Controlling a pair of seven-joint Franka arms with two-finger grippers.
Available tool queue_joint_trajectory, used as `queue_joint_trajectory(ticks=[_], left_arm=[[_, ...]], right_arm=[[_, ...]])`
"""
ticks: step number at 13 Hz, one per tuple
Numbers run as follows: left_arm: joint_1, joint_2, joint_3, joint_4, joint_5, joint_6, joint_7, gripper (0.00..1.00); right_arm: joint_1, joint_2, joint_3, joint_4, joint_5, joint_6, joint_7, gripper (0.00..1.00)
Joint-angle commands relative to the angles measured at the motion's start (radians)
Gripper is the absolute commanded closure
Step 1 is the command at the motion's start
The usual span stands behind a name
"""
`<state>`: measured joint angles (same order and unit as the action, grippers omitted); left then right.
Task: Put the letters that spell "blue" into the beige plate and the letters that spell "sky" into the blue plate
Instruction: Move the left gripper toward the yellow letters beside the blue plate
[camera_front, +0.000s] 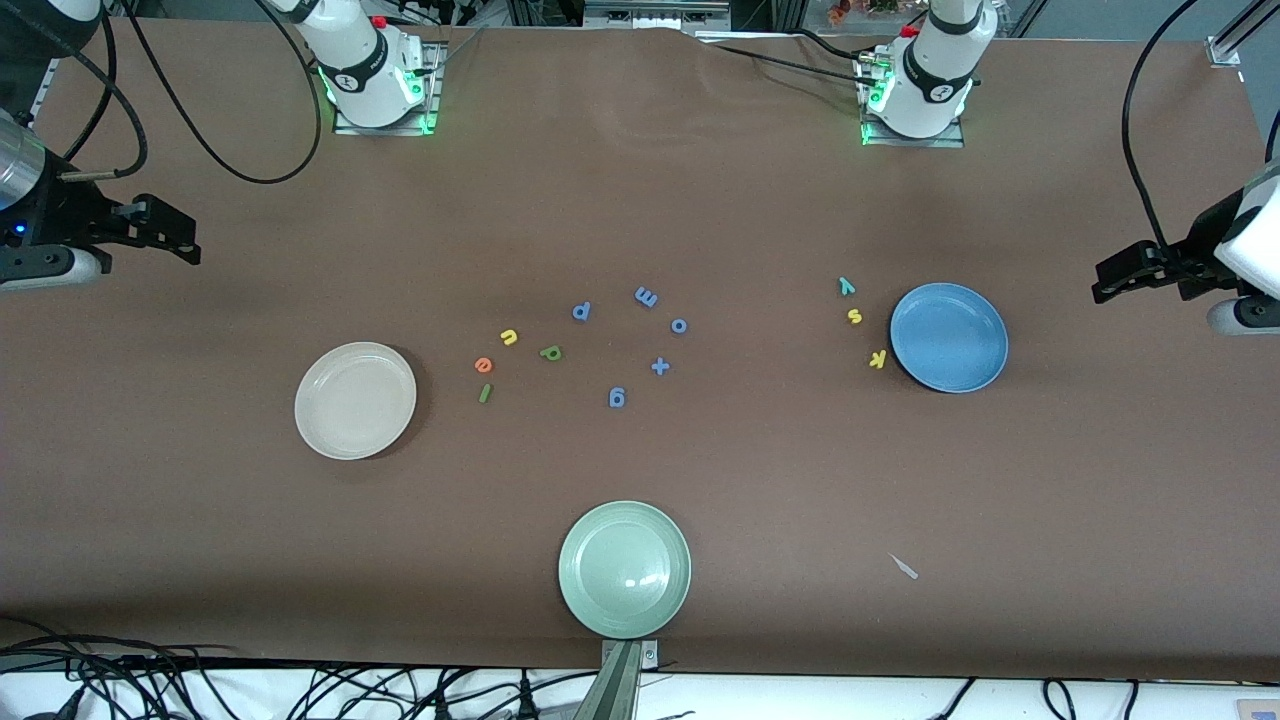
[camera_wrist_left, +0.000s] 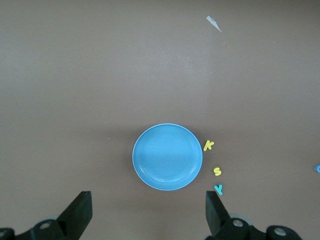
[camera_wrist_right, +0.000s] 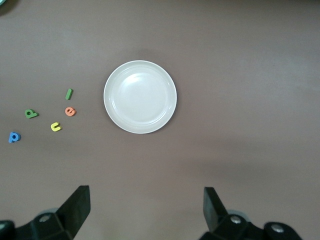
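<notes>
Risk first: the blue distractor letters lie just beside the "blue" set, so a pick could close on a wrong piece, most likely the blue p (camera_front: 582, 311) close to the green b (camera_front: 550, 352); the pieces are small and flat, so wide jaws may nudge or pinch two at once, and the k (camera_front: 877, 359), almost touching the blue plate's rim, may be pushed under or against it. Count, largest to smallest. Arms: two, both waiting high at the table ends; left gripper (camera_wrist_left: 150, 215) spread wide over the blue plate, empty; right gripper (camera_wrist_right: 145, 212) spread wide over the beige plate, empty. Plates: three, all empty: beige plate (camera_front: 355, 400) toward the right arm's end, blue plate (camera_front: 948, 337) toward the left arm's end, pale green plate (camera_front: 624, 569) nearest the front camera, between them. Task letters: seven, none yet plated. Beside the beige plate, toward centre: yellow u (camera_front: 509, 336), orange e (camera_front: 483, 364), dark green l (camera_front: 485, 393), and the b. Beside the blue plate, toward centre: teal y (camera_front: 846, 286), yellow s (camera_front: 854, 316), and the k. Blue pieces at centre: five, the p, m (camera_front: 646, 296), o (camera_front: 679, 325), x (camera_front: 660, 366), and g (camera_front: 616, 397). Pale scrap (camera_front: 905, 567): one.
</notes>
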<state>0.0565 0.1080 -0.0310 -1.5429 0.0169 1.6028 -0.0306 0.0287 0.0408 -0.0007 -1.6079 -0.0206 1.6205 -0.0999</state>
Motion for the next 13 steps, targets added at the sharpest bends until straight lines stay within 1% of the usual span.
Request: queue_joint_trajectory(ticks=[1, 3, 10, 12, 13], left_arm=[[0.011, 0.007, 0.005, 0.026, -0.011, -0.014, 0.012, 0.00], [0.025, 0.007, 0.005, 0.026, -0.015, -0.012, 0.000, 0.00], [0.010, -0.004, -0.013, 0.027, -0.023, -0.017, -0.002, 0.00], [0.011, -0.022, -0.041, 0.027, -0.025, -0.102, 0.005, 0.00], [0.017, -0.030, -0.038, 0.027, -0.035, -0.104, 0.020, 0.01]], right_arm=[[0.000, -0.004, 0.002, -0.001, 0.007, -0.004, -0.001, 0.00], [0.000, -0.002, 0.002, 0.003, 0.004, -0.014, -0.007, 0.00], [0.000, 0.005, 0.004, 0.014, 0.005, -0.014, -0.008, 0.00], [0.000, 0.004, 0.004, 0.014, 0.005, -0.016, -0.003, 0.00], [0.000, 0.005, 0.004, 0.013, 0.005, -0.016, -0.001, 0.00]])
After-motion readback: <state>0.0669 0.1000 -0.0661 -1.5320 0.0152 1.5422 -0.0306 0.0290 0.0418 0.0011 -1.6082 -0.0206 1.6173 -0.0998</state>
